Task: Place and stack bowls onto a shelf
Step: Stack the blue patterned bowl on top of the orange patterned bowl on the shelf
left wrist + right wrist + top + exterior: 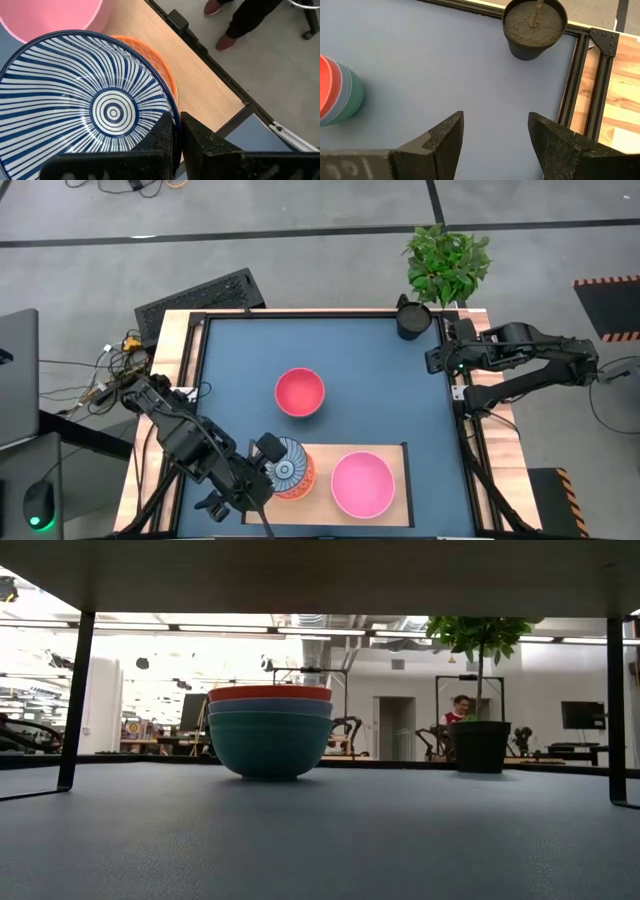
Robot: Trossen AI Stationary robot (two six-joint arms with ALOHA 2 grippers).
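The shelf [318, 480], a pale wooden board at the near edge of the worktop [240, 360], is seen to carry two groups so far: a wide pink bowl [362, 484] on its right part, and an orange-lattice bowl [300, 479] on its left part, into which a blue-and-white striped bowl [90, 110] is being set. In the left wrist view the striped bowl is shown sitting over the orange one, with the pink bowl just beside them. The rim of the striped bowl is pinched by the left claw [176, 132], whose fingers are pressed together on the bowl wall; whether the bowl is fully seated in the orange one cannot be told from these views, so this placement is judged not yet released. Left to be done is a separate stack in the middle of the worktop, well apart from the shelf: a red bowl [300, 392] nested over a light-blue bowl [270, 708] and a green bowl [270, 745], as the low view shows. The right claw [495, 135] is held spread and empty over bare worktop near the far right corner, close to a potted plant [447, 262] and a dark pot [535, 27]. The task is judged to be roughly half complete.
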